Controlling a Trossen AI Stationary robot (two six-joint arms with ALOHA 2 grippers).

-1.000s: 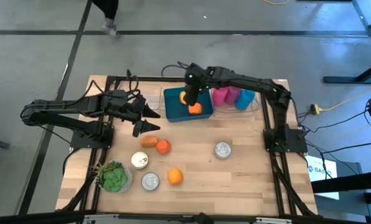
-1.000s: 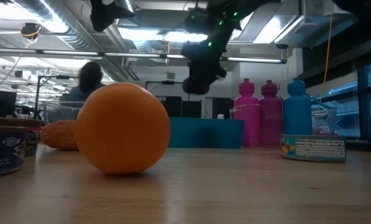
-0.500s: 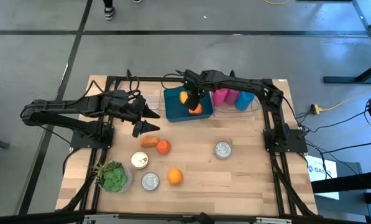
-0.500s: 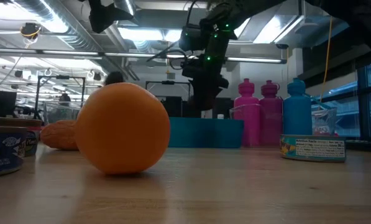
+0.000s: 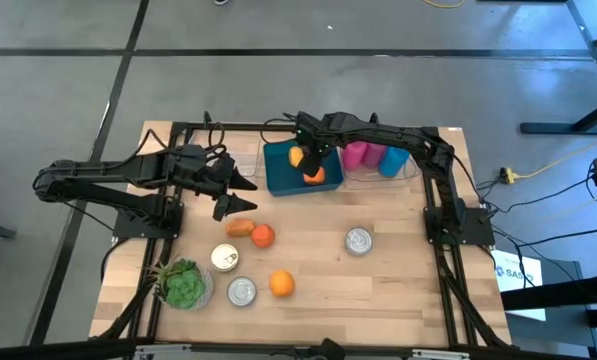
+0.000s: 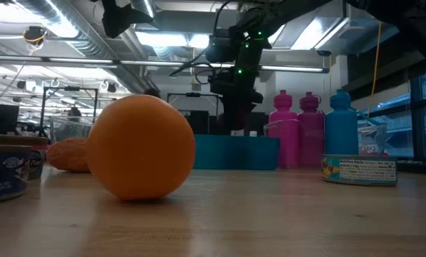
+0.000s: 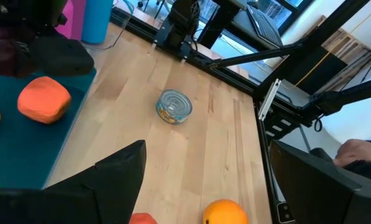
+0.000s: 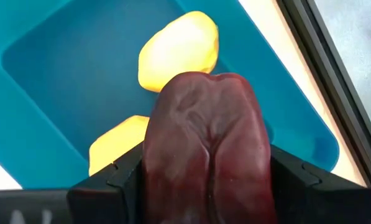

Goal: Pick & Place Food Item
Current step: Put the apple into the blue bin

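Lowered since a second ago, the right pincer (image 8: 204,186) grasps a dark red fruit (image 8: 205,137) over the blue tray (image 5: 278,170); left pincer (image 5: 240,192) released above the wooden table (image 5: 398,280).

Overhead, table-level, two wrist views

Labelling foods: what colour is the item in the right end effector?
Dark reddish-brown food item, clearest in the right wrist view.

Tray (image 5: 278,170) at the table's (image 5: 398,290) far edge, centre, holding two fruits (image 5: 315,175); three bottles (image 5: 376,156) just right of it. Left-front: a plant (image 5: 182,283), two cans (image 5: 225,258) and a ball-shaped fruit (image 5: 281,284). A third can (image 5: 358,241) lies right of centre, well apart.
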